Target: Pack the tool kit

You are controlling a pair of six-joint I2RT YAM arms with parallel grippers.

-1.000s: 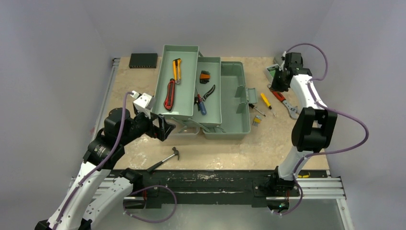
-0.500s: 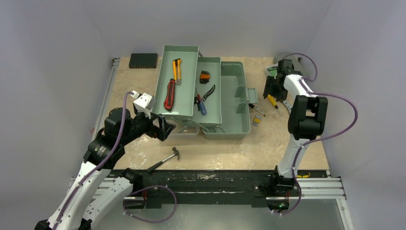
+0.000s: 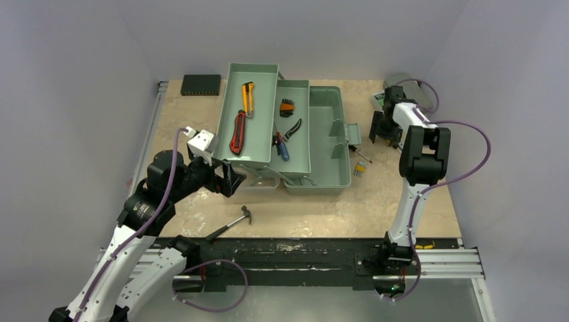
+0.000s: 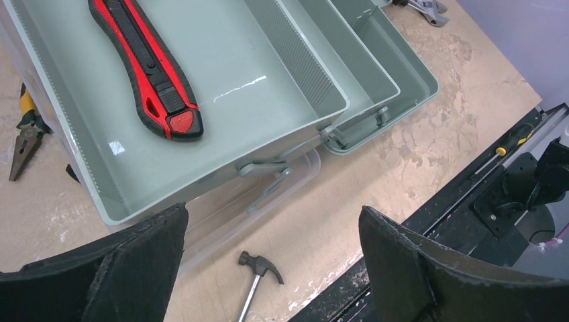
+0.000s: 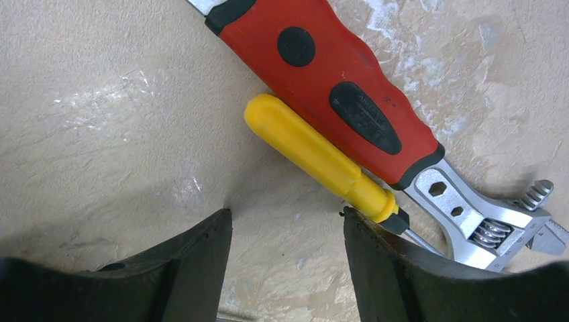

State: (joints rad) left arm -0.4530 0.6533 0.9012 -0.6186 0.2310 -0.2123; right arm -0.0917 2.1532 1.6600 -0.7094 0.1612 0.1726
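The sage-green toolbox (image 3: 332, 134) stands open mid-table with its trays (image 4: 268, 80) folded out. A red knife (image 4: 147, 67) lies in the left tray beside an orange-handled tool (image 3: 247, 98). Pliers (image 3: 290, 131) and hex keys (image 3: 287, 107) lie in the middle tray. My left gripper (image 4: 273, 215) hangs open and empty at the box's near-left corner, above a hammer (image 4: 258, 268). My right gripper (image 5: 287, 218) is open low over the table, right of the box. Its right fingertip (image 5: 366, 231) touches the collar of a yellow screwdriver (image 5: 315, 157), which lies against a red-handled wrench (image 5: 335, 87).
Yellow-handled pliers (image 4: 23, 137) lie on the table beside the left tray. A small screwdriver (image 3: 360, 154) and bits (image 3: 359, 168) lie right of the box. A flat black box (image 3: 200, 84) sits at the back left, a small grey case (image 3: 380, 99) at the back right.
The right gripper has come down and towards the toolbox, onto the yellow screwdriver, and its jaws have opened. The left arm has not moved.
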